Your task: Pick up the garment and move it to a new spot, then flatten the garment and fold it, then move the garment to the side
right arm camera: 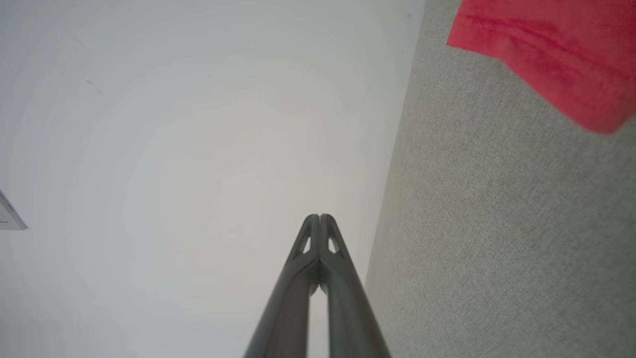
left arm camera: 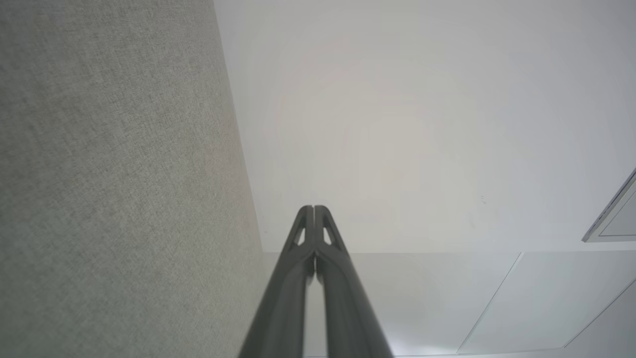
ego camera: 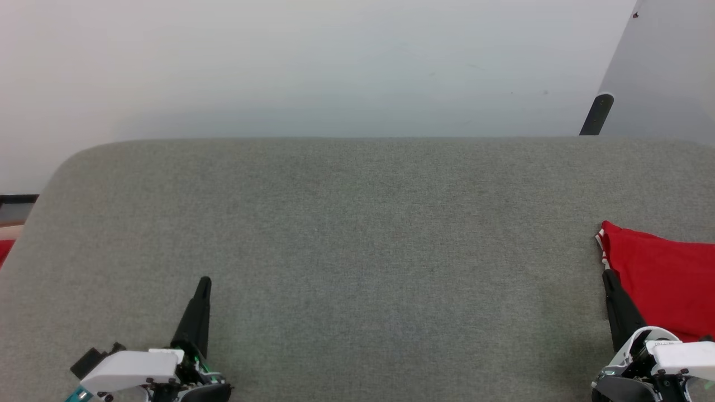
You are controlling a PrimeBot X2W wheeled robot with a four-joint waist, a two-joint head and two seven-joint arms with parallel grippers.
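The red garment (ego camera: 662, 273) lies at the right edge of the grey fabric surface (ego camera: 357, 251), with a strip of red-and-white trim at its left corner; most of it runs out of the head view. My right gripper (ego camera: 607, 274) is shut, its tip just beside the garment's left edge, holding nothing. In the right wrist view the shut gripper (right arm camera: 319, 217) points past the surface's edge, and a red garment (right arm camera: 551, 49) corner lies at the upper right. My left gripper (ego camera: 204, 281) is shut and empty at the lower left, seen also as the gripper (left arm camera: 313, 208) in its wrist view.
Beyond the surface's far edge is a pale wall (ego camera: 313, 67). A dark leg (ego camera: 596, 114) of some pale furniture stands at the upper right. Something red (ego camera: 4, 248) shows past the left edge.
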